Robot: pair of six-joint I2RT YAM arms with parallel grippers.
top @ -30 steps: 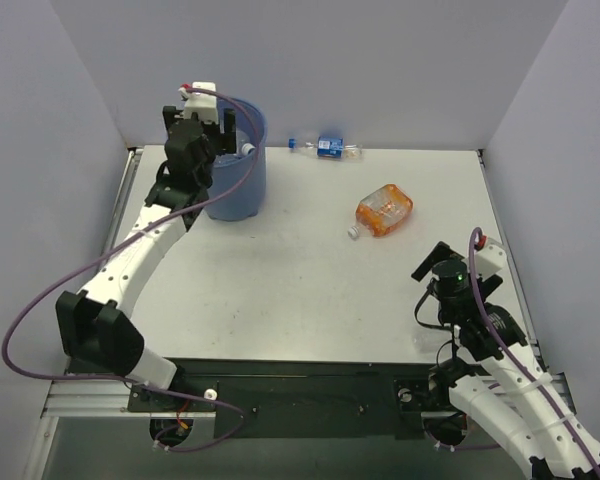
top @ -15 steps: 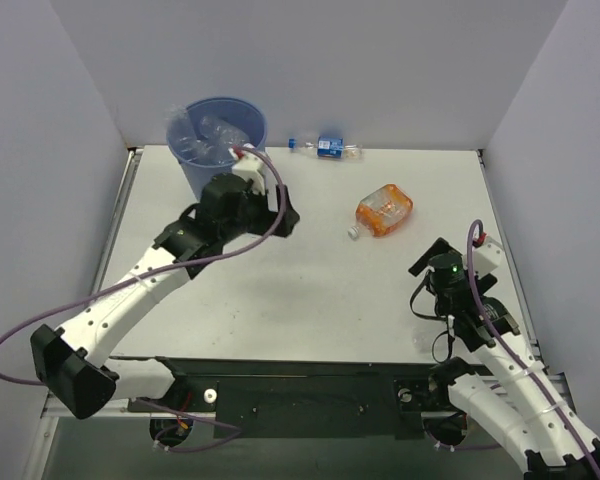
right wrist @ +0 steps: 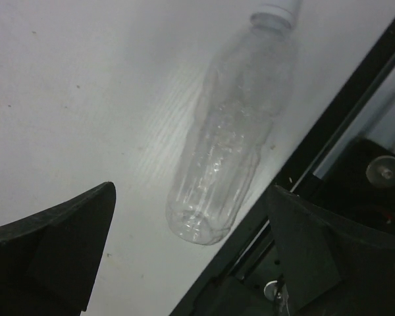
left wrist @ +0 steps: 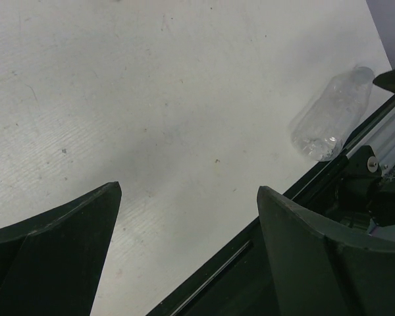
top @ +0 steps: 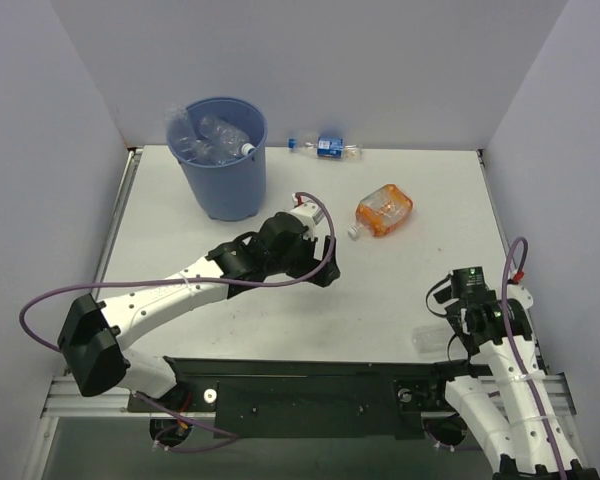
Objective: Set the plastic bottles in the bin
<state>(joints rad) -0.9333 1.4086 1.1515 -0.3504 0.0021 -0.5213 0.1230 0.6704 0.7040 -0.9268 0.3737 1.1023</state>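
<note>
While the blue bin [top: 230, 195] stands upright at the far left corner of the table [top: 180, 260], it holds several crumpled clear bottles [top: 208, 140] heaped up to about its rim, one of them showing a white cap toward the right side. Three more bottles lie outside it. A small bottle with a blue label [top: 328, 147] lies on its side at the far edge of the table, to the right of the bin and apart from it. An orange bottle [top: 384, 210] lies on its side right of centre, its pale cap pointing toward the near left. A clear capped bottle [right wrist: 234, 131] lies on its side at the near right edge, just beside the black rail [right wrist: 329, 125] that runs along the table front, with its white cap pointing away from the right wrist camera. The right tool [right wrist: 191, 188] is above this bottle with its fingers spread wide, the bottle lying between them in the wrist view but not clamped. The left tool [left wrist: 189, 188] hangs over the bare middle of the table, well apart from the bin, its fingers likewise wide apart and holding nothing; the clear bottle shows small at the upper right of its wrist view.
</note>
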